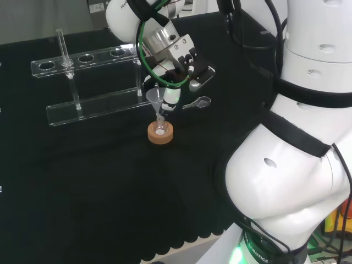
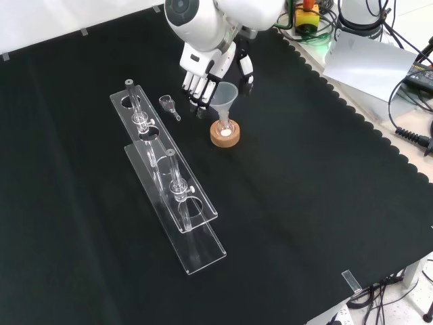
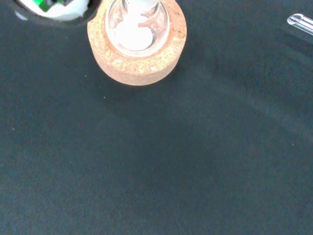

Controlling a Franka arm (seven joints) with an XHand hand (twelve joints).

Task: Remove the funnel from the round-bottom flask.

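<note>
Funnel [image 2: 225, 96] sits in the round-bottom flask [image 2: 225, 126] on its cork ring [image 2: 224, 136], mid-table in the front view; my robot hand [image 2: 203, 76] hangs behind it, fingers relaxed, holding nothing. Legible writing: "ROBOTICS" on an arm.

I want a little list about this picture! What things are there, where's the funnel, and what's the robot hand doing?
funnel: standing in the flask, cone up
flask: clear, sitting in its stand, something white at the bottom
cork ring: stand under the flask, on the black cloth
hand: right beside the funnel's cone, fingers pointing down around it; whether they touch it is unclear
clear rack: long, to the left in the front view
small scoop: lying between rack and hand
</note>
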